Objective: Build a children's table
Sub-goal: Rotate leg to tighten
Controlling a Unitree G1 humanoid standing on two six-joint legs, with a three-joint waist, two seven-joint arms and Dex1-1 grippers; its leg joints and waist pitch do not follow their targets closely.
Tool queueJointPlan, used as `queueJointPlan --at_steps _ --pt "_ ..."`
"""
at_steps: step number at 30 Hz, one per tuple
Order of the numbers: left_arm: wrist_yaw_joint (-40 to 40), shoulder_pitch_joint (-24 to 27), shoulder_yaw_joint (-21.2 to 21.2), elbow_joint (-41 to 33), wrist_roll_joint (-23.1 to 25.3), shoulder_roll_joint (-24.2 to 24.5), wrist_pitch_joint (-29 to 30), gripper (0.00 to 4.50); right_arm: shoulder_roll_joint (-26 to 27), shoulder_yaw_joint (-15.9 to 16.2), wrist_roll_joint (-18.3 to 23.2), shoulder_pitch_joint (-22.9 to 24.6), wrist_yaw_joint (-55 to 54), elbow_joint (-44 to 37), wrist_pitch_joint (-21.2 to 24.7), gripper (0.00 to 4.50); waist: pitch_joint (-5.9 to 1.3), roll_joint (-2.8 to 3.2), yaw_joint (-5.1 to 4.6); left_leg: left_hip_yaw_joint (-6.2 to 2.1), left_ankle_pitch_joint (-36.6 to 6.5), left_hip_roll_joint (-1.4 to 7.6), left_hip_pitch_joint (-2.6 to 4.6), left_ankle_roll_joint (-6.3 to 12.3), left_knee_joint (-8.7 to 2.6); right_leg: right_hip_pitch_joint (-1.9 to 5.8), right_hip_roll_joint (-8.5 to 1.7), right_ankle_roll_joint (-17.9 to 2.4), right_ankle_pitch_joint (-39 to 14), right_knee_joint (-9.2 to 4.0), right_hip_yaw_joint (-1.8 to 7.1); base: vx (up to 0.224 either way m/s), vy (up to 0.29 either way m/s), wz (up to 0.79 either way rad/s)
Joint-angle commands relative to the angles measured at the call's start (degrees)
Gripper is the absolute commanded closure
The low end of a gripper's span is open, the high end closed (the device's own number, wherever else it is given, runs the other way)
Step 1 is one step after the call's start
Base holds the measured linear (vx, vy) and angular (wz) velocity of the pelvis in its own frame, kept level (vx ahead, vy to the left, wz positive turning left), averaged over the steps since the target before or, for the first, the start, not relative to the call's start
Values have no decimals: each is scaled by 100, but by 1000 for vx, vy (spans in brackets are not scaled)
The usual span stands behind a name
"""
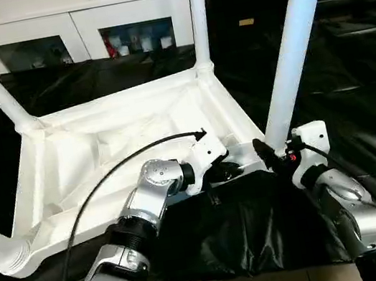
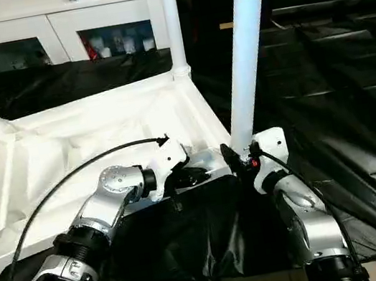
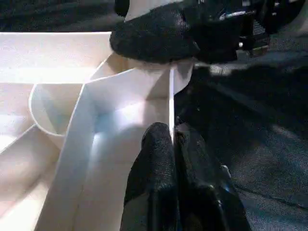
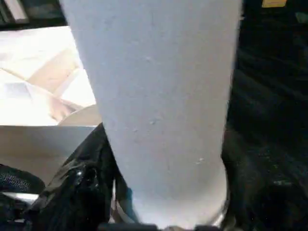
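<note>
Fourth leg going into the near right corner socket.

Table top (image 1: 103, 155) lies upside down on the black-covered surface (image 1: 353, 82), in front of a white cabinet (image 1: 72, 19); three legs already stand in their corners. Left hand (image 3: 172, 144) is clamped on the top's near rim. Right hand (image 1: 272, 157) grips the base of the last leg (image 1: 294, 41), which leans slightly. Judged next: straighten the leg and press it home while the left hand steadies the top.
</note>
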Motion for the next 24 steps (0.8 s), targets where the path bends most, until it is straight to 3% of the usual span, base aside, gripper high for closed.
queueJointPlan --at_steps 1,4,8,9,10,12,14,17,19,21,24 --pt "-257 169 -357 131 -144 -361 -135 450 196 923 62 -8 653 -23 94 98 -151 -136 13 -123 -1889 206 3 272 -443 113 -255 -868 -2390 -538 173 0 0 0" --pt "-692 258 -314 -11 -264 -15 -326 450 -281 912 96 76 1224 -191 50 65 -176 -150 25 -104 -1598 208 -18 394 -413 152 -252 -1009 -1908 -487 170 0 0 0" --pt "-1230 330 -251 -182 -479 212 -424 450 -772 966 -16 159 1688 -244 -81 65 -199 -147 57 -73 -1283 208 -27 585 -363 183 -262 -1198 -1386 -429 173 0 0 0" --pt "-1394 306 -203 -197 -537 315 -389 450 -970 911 160 223 2063 -343 -15 65 -227 -138 76 -56 -1151 213 2 649 -331 190 -251 -1298 -1079 -408 173 0 0 0" --pt "-1518 273 -197 -174 -548 390 -412 450 -1117 862 319 268 2367 -432 70 65 -237 -158 81 -58 -923 215 -21 745 -311 212 -237 -1405 -631 -339 165 0 0 0" --pt "-1621 241 -192 -151 -547 471 -432 450 -1266 842 441 326 2646 -556 117 65 -237 -155 109 -47 -801 218 -8 876 -292 216 -226 -1518 -289 -306 155 0 0 0" --pt "-1783 209 -172 -147 -577 561 -437 450 -1487 862 591 408 3050 -719 240 65 -223 -155 142 -43 -869 220 5 902 -296 220 -239 -1567 -391 -320 153 0 0 0" --pt "-2088 143 -180 -127 -608 697 -424 450 -1820 936 783 503 3637 -886 474 65 -205 -160 172 -47 -1018 240 7 797 -321 221 -234 -1537 -770 -338 148 0 0 0" --pt "-2145 121 -181 -104 -604 730 -430 450 -1926 984 838 521 3809 -932 527 99 -201 -154 190 -43 -1120 255 24 738 -328 214 -230 -1526 -929 -348 146 0 0 0" --pt "-2290 90 -219 -71 -649 817 -473 450 -2147 1123 945 515 4132 -978 632 99 -210 -164 203 -40 -1138 260 35 670 -325 209 -240 -1530 -958 -348 150 0 0 0" --pt "-2380 63 -242 -51 -658 870 -505 450 -2269 1207 975 492 4320 -1002 739 139 -225 -171 234 -30 -986 258 29 715 -301 217 -239 -1571 -732 -314 154 0 0 0"
